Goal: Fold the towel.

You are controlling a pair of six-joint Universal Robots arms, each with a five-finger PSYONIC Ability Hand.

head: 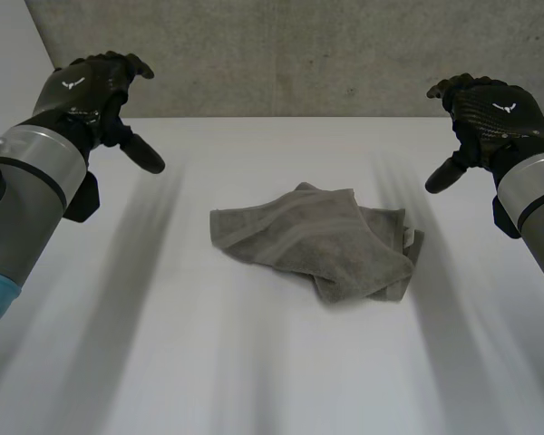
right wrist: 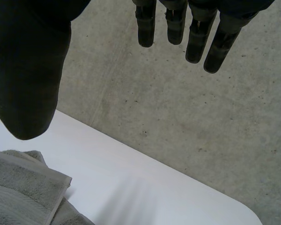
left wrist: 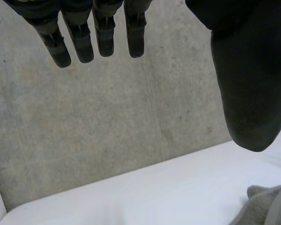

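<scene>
Found bare white table (head: 254, 390) across the lower part of the head view. Farther in, at the middle of the frame, saw the grey towel (head: 317, 245) lying in a rumpled heap, with one flatter corner out to the left and a bunched lump at the lower right. Judged the folding not yet begun: no edge laid cleanly on another, so the spreading flat and every fold left to do. Beyond the towel and well apart from it, noted the left robot hand (head: 95, 91) at the upper left and the right robot hand (head: 490, 113) at the upper right, both apparently held clear of the table. Read each in its own wrist view as spread wide, fingers straight, thumb set off from them, nothing in its grasp; caught a bit of towel on the table past each thumb. Made out a small white emblem on the back of each robot hand, no letters legible; found no other label or writing. Farthest back, saw a bare grey concrete wall (head: 290, 54).
</scene>
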